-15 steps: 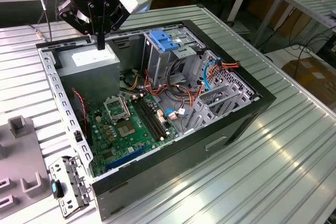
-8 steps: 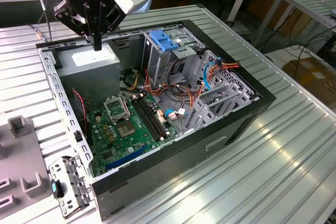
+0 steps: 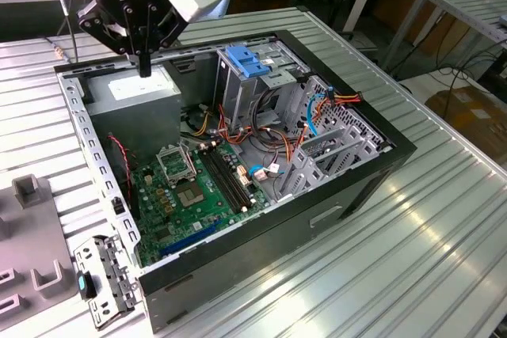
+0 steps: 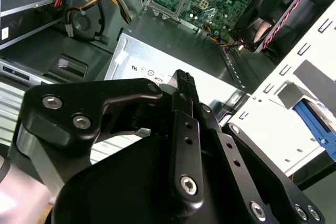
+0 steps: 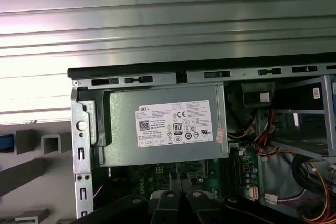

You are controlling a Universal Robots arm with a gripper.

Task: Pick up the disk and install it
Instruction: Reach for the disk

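My gripper (image 3: 145, 69) hangs over the back left corner of the open computer case (image 3: 333, 195), just above the grey power-supply box (image 3: 139, 89). In the second wrist view its black fingers (image 4: 184, 82) are pressed together with nothing between them. The same box with its white sticker (image 5: 173, 124) lies straight below in the first wrist view. The disk is partly in view at the right edge of the second wrist view. A blue strip (image 4: 317, 127) lies beyond the case's perforated rail, and a blue sliver (image 5: 4, 142) shows by the grey fixture; they belong to the disk's caddy.
A tall metal drive cage with a blue plastic bracket (image 3: 245, 61) on top stands at the case's far side. The motherboard (image 3: 198, 187) and loose cables (image 3: 269, 136) lie on the case floor. A grey fixture (image 3: 32, 227) and a metal bracket (image 3: 99, 282) sit on the ribbed table at the exterior view's left.
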